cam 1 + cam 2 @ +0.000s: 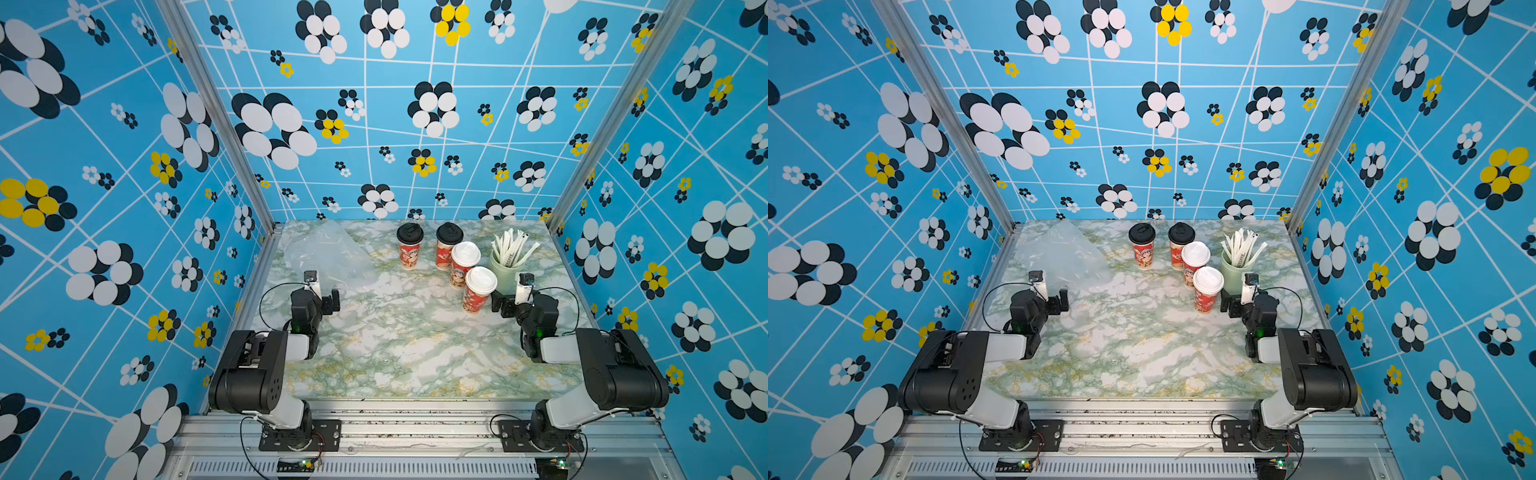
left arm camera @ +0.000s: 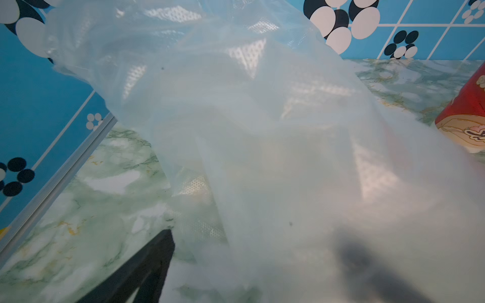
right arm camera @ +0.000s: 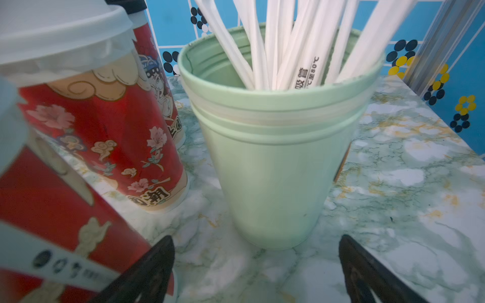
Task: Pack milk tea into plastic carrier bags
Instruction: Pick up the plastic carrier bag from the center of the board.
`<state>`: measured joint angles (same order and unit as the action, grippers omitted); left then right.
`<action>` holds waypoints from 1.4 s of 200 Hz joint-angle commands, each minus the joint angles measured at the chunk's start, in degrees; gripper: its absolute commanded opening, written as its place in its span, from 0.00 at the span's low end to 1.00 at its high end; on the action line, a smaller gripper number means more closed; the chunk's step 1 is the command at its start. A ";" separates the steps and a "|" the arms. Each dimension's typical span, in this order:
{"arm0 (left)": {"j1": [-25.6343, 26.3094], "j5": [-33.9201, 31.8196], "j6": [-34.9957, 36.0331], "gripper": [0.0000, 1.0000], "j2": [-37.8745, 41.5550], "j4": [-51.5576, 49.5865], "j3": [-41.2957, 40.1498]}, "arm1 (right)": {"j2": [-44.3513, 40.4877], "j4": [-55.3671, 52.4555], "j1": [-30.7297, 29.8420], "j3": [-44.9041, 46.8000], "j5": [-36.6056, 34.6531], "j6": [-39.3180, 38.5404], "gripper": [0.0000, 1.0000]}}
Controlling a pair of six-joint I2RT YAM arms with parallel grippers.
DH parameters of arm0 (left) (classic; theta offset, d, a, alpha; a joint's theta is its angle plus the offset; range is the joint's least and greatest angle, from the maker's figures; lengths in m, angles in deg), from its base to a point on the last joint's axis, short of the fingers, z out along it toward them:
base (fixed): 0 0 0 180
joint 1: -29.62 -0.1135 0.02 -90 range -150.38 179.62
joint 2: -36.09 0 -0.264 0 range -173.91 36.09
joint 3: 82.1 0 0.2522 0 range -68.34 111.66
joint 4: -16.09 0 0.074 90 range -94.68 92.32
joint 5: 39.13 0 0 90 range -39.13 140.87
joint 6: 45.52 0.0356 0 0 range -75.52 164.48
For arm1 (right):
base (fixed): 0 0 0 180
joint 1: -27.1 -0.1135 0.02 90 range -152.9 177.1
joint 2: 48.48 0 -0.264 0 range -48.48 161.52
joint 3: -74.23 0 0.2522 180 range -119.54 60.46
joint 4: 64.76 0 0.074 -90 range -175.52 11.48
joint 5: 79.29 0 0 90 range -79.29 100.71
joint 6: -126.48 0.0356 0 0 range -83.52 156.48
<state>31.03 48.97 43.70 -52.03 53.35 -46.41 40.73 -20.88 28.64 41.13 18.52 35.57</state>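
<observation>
Backdrop: blue flower-print walls (image 1: 124, 174) enclose a green-marbled counter (image 1: 395, 353).
Milk tea (image 1: 463, 266): 4 red printed cups, upright at the counter's far middle; 2 black-lidded behind, 2 white-lidded nearer.
Plastic carrier bags (image 1: 324, 253): clear crumpled heap at the far left, apart from the cups.
Green cup (image 1: 505, 276): holds white wrapped straws (image 1: 513, 245), just beside the white-lidded pair.
Left gripper (image 2: 256, 236): jaws spread wide, nothing clamped; bag film drapes over 1 finger.
Right gripper (image 3: 256, 238): jaws spread wide, empty, facing the Green cup.
</observation>
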 commanded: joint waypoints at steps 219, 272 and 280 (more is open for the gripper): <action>0.17 0.64 0.69 0.99 -0.35 0.56 0.34 | 0.26 -1.45 -0.04 -1.33 -3.75 1.16 0.99; 0.33 0.25 0.78 0.99 1.13 -2.57 1.41 | -3.32 3.64 -0.21 2.93 -7.44 2.15 0.99; 0.39 -0.05 0.78 0.99 2.26 -6.89 3.01 | -4.92 3.59 -0.22 3.72 -8.38 2.47 0.99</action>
<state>31.03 48.97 43.73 -51.96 52.91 -46.34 39.99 -20.13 28.62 42.22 14.28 36.12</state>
